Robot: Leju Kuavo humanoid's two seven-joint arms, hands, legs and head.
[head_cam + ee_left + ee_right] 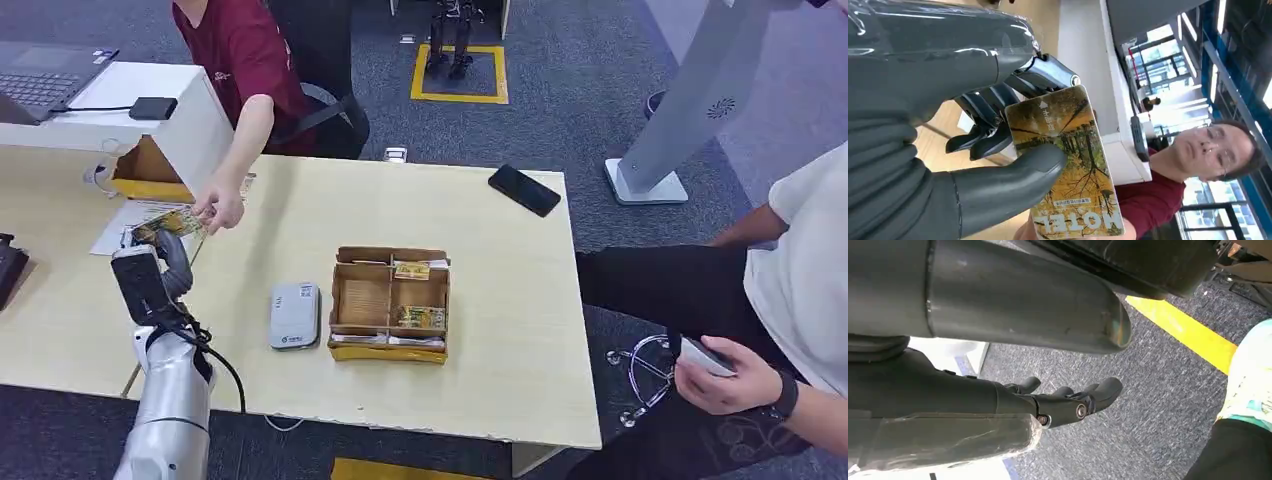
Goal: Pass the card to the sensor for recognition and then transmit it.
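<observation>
From the head view, your left robot hand (160, 262) is raised at the far left edge of the pale wooden tabletop (500, 380), holding the yellow autumn-print hotel card (170, 226) out where the person's hand (220, 210) touches its far end; that looks like the handover. The grey rounded card sensor (294, 315) lies beside the brown partitioned cardboard box (390, 303).

The left wrist view shows the thumb (1008, 175) clamping the card against dark fingers (983, 125).

In the right wrist view, your right robot hand (1068, 402) hangs over the carpet, fingers loosely apart, holding nothing.

Pale wooden table (500, 250), card reader (294, 315), divided box (390, 303), phone (524, 190)
</observation>
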